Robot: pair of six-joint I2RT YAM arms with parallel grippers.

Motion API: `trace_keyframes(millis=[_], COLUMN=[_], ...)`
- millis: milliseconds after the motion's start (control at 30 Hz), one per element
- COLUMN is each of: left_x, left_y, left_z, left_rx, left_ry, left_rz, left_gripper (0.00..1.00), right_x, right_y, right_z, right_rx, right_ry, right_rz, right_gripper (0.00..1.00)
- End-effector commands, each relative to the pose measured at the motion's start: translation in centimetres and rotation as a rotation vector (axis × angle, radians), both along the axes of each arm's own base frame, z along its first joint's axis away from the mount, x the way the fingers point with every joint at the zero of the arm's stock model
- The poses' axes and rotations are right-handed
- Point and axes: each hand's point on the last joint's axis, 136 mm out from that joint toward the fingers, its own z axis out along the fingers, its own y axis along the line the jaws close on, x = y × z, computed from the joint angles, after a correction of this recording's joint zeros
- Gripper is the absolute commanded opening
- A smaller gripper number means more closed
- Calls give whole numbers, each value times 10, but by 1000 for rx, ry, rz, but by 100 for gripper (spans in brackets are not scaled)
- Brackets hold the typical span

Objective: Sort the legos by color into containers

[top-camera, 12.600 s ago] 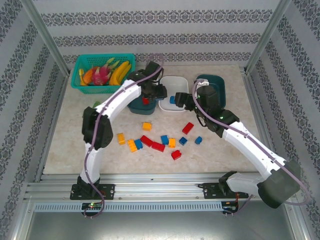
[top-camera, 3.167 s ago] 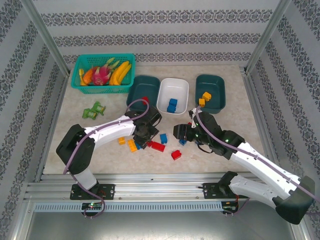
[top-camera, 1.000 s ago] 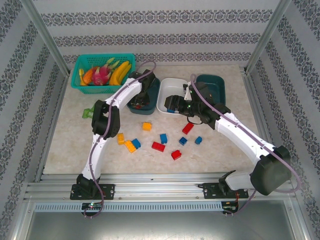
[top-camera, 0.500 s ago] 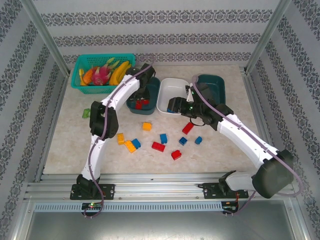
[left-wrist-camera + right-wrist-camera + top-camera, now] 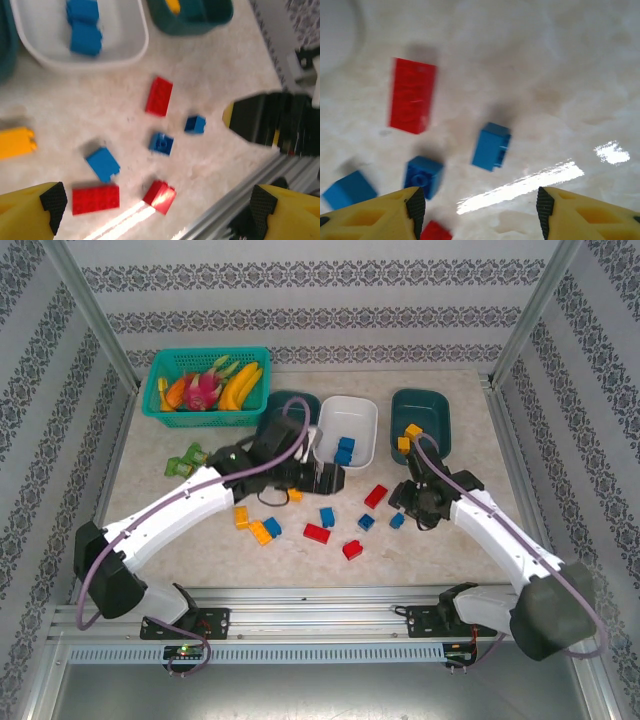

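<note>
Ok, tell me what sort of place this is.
Probably a robot lab test cell, not a home: a tabletop boxed in by aluminium framing and patterned backdrop panels, with toy legos scattered for sorting.

Robot test cell in lab. Evidence: aluminium profile frame (image 5: 92,315) enclosing marble-look tabletop (image 5: 140,530); patterned wallpaper panels (image 5: 320,278) as backdrop walls; arm bases (image 5: 178,618) bolted to slotted rail (image 5: 320,618); basket (image 5: 200,419) of toy fruit (image 5: 215,385) as props.
</note>
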Motion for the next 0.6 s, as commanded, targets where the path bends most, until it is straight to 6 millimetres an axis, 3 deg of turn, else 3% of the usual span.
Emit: trace_keyframes(millis=[0, 133, 333, 567], left_x=[-12, -30, -38, -39], left_y=[-17, -15, -13, -13], left_z=[-12, -23, -37, -36], left_rx=[-73, -53, -29, -25], left_ry=[-7, -7, 10, 4], left_rz=[-13, -16, -8, -3], left_gripper=[97, 96, 96, 95], right_x=[1, 8, 15, 8], right_y=[4, 3, 11, 9], right_z=[-25, -42, -61, -77], right_rx=[54, 62, 98, 90], right_ry=[59, 72, 99, 135], right_rz=[-40, -52, -49, -79], right_gripper=[62, 61, 55, 38])
